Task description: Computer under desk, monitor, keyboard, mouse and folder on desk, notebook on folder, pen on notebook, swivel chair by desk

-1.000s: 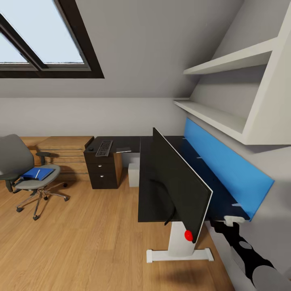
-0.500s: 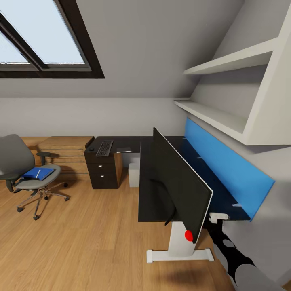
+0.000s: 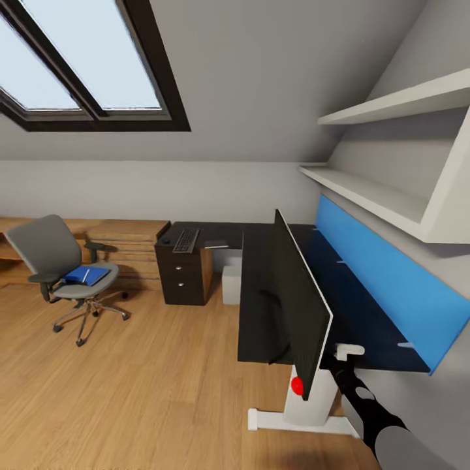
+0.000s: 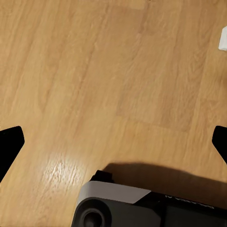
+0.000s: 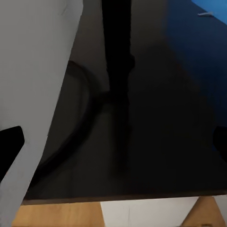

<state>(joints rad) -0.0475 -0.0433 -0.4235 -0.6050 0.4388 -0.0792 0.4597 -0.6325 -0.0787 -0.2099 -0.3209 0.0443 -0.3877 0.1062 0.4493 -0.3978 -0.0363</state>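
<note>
Bedroom: grey attic walls, a dark-framed skylight (image 3: 91, 65) in the sloped ceiling, a plank floor (image 3: 130, 385) and white wall shelves (image 3: 391, 189).
Desk: (image 3: 258, 287) black L-shaped top with a blue back panel (image 3: 385, 281), a white leg (image 3: 307, 405) and black drawers (image 3: 183, 277).
Monitor: (image 3: 297, 303) stands edge-on on the near wing of the desk, its curved base on the top.
Swivel chair: (image 3: 62, 267) well apart from the desk, beside low wooden cabinets.
Computer: (image 3: 230, 284) pale box under the desk, just beside the drawers.
Folder: (image 3: 86, 275) blue, lying on the chair seat with a thin white item on it.
Keyboard: (image 3: 186, 239) on the far wing, above the drawers; mouse (image 3: 166, 241) just beside it.
Right hand: (image 3: 346, 353) at the near desk edge behind the monitor; fingers spread wide, holding nothing.
Left hand: (image 4: 113, 142) over bare floor, fingers wide apart, holding nothing.
</note>
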